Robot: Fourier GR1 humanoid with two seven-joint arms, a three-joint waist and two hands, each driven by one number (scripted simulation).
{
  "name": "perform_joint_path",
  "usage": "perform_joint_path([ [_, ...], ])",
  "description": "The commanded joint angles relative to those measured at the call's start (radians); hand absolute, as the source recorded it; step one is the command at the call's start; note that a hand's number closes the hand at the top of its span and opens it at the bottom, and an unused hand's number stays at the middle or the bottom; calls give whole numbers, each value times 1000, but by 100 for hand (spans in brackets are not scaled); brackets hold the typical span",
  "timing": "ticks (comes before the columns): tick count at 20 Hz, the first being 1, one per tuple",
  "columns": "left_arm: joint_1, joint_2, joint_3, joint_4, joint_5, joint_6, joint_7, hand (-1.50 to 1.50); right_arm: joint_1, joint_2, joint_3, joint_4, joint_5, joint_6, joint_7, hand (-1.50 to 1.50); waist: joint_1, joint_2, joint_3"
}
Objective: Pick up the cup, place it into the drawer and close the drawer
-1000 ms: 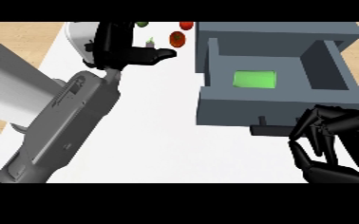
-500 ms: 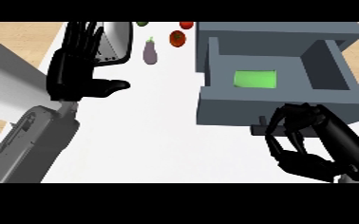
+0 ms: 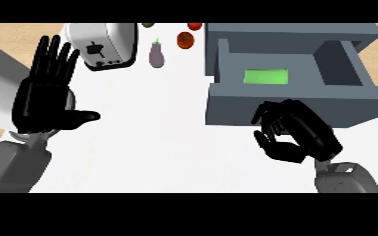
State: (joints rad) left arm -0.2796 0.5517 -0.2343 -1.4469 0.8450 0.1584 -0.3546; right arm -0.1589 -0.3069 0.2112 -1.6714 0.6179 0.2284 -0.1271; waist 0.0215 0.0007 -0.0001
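Cup [image 3: 267, 76], green, sits inside open drawer [image 3: 284, 97]. Right hand [image 3: 289, 132], curled w/ nothing held, sits at drawer front; left hand [image 3: 46, 92] hovers open over counter [image 3: 148, 130]. Risk: off-centre push could jam drawer.

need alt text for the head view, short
An open grey drawer with a green item inside sits at right, the right hand curled at its front. The left hand hovers open at left, near a toaster, an eggplant and a tomato.
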Motion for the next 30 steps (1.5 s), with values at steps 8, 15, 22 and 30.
perform_joint_path([
  [8, 156, 10, 122, 7, -17, -181, -37, -150, -223, 64, 1, 518, 185, -122, -128, -150, -8, 3, 0],
  [15, 130, -6, 196, 63, -29, -253, 1, -150, -409, 132, -73, 863, 217, -212, -209, -150, -11, 3, 0],
  [22, 172, -25, 188, -44, -35, -231, 40, -150, -641, 72, -207, 1195, 150, -180, -363, -150, 15, 13, 2],
  [30, 202, -38, 176, -34, -51, -294, 24, -150, -778, 18, -245, 1389, 169, -187, -404, -150, 52, 28, 3],
])
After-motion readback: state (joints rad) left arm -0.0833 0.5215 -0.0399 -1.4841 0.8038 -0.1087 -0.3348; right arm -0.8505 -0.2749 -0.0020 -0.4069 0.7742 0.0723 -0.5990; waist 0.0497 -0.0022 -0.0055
